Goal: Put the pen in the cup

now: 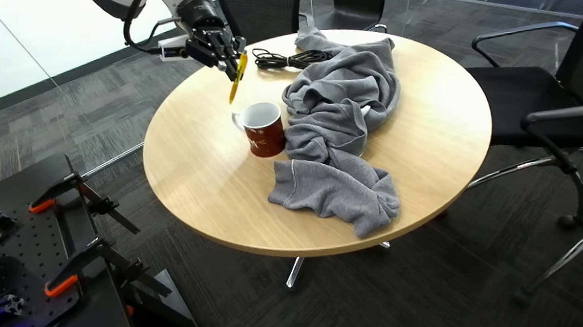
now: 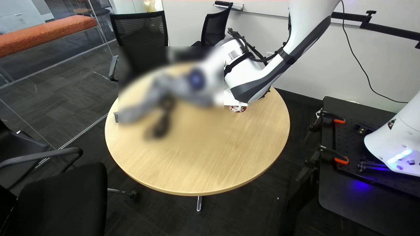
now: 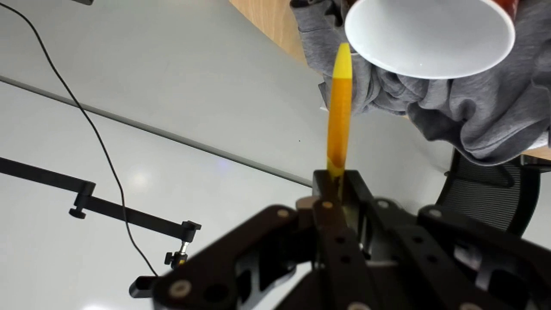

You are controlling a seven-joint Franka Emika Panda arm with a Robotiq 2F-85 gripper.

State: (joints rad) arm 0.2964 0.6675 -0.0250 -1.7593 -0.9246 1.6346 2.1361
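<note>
Pen (image 1: 235,87) should handle light and stiff

Left of centre in an exterior view, the hand (image 1: 236,72) pinches it by its upper part, clear of the table (image 1: 192,139), tip slanting down. It looks smooth and may twist; that high hold seems right. Rightward, near the tip, stands the cup (image 1: 265,135), probably breakable.
</note>
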